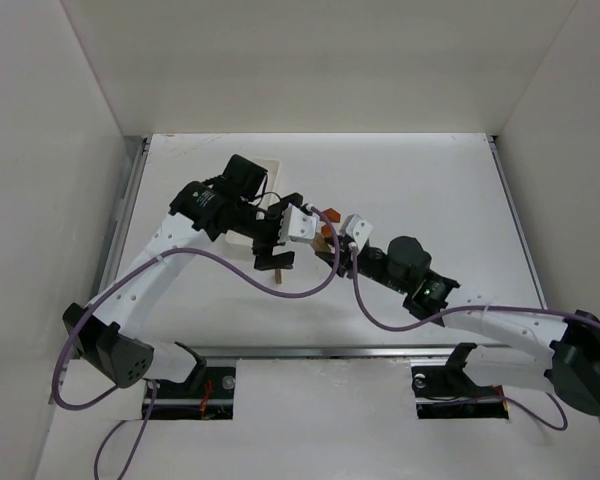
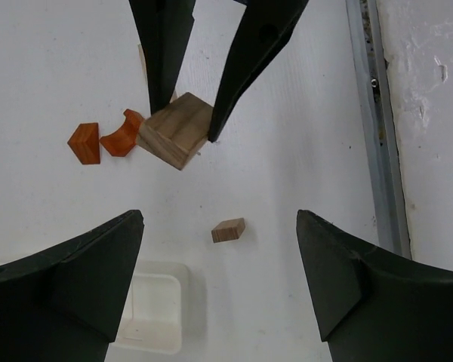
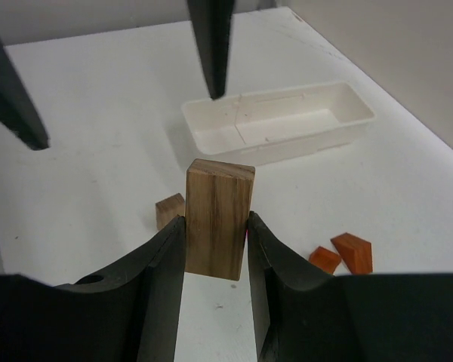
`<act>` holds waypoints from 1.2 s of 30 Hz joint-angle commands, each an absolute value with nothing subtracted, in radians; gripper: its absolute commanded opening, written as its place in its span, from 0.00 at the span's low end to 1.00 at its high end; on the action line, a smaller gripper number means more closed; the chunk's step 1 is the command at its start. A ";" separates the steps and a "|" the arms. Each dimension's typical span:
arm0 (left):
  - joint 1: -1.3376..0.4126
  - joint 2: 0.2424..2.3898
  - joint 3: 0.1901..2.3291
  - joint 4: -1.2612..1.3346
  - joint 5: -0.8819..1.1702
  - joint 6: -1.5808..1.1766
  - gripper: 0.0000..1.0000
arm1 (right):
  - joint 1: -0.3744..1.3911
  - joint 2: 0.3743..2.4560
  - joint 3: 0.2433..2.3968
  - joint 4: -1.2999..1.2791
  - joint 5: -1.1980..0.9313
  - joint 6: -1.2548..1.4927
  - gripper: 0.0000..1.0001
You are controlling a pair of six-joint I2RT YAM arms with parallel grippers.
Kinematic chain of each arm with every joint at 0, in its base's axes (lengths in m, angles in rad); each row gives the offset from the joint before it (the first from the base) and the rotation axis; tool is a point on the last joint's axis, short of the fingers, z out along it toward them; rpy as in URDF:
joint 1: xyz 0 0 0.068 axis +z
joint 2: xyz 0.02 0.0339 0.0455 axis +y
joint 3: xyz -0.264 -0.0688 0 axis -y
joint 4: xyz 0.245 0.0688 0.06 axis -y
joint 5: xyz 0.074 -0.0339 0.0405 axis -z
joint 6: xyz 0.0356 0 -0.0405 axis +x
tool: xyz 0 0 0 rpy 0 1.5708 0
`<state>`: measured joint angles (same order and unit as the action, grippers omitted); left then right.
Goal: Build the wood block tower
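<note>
right gripper (image 3: 215, 226) was clamped on the tall tan block (image 2: 177, 136), one finger on each broad face, block upright with the grain running vertical. left gripper (image 2: 220, 216) was spread wide with nothing in it, hanging over the small tan block (image 3: 170, 210). judged step: handing the held block over to the left gripper. to do it well i'd keep the block still and get the left fingers firmly closed on it before letting go. then part the right fingers slowly and back off without sliding sideways, so neither finger drags it (part of the block stuck out past the fingertips, so that end was free to grip). the block was well above the table. the wood block tower wasn't up in any sense, with no piece stacked on another. its parts sat loose around mid-table, near the white tray (image 3: 347, 124) but outside it. the small tan block lay flat below the held one. the orange wedge (image 2: 84, 143) and orange curved piece (image 2: 123, 134) sat side by side, touching or nearly so, below it on the other side. tan pieces were light wood with darker grain streaks, the orange ones a saturated red-orange, and all of it was small against the fingers.
</note>
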<state>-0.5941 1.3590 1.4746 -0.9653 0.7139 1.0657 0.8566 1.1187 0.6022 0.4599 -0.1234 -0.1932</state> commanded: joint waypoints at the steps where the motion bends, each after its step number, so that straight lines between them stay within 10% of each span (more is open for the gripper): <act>1: -0.595 1.351 1.522 -1.022 0.775 1.175 0.80 | 0.890 1.095 0.598 0.557 -0.196 -0.273 0.00; 36: -0.650 1.350 1.419 -0.881 0.703 1.161 0.71 | 0.965 1.149 0.646 0.588 -0.144 -0.311 0.00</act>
<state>-0.6479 1.3834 1.4220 -0.9276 0.7017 1.1736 0.9569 1.1744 0.6128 0.5102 -0.1486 -0.3004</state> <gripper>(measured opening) 0.711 0.399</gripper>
